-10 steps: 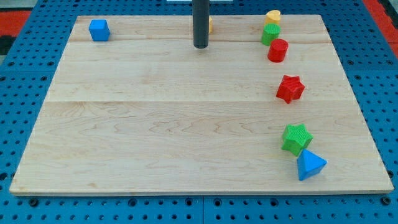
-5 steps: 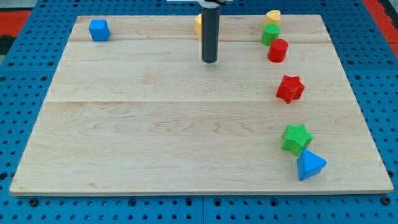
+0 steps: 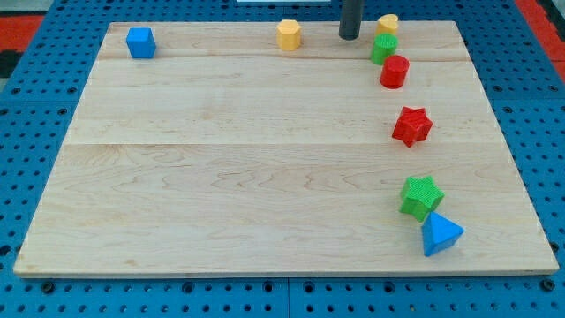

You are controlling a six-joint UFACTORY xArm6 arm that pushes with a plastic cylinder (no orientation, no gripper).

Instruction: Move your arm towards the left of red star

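Observation:
The red star (image 3: 411, 125) lies on the wooden board (image 3: 221, 177) at the view's right, about mid-height. My tip (image 3: 350, 37) is at the view's top, well above the star and to its left. It stands just left of the yellow block (image 3: 387, 24) and the green block (image 3: 384, 48), apart from them. No block touches the tip.
A red cylinder (image 3: 395, 71) lies between the green block and the star. A yellow hexagon (image 3: 289, 34) sits left of the tip. A blue cube (image 3: 140, 41) is at top left. A green star (image 3: 420, 196) and a blue triangle (image 3: 440, 234) lie at bottom right.
My tip moved first down and right, then up and right to the board's top edge, uncovering the yellow hexagon. No block moved.

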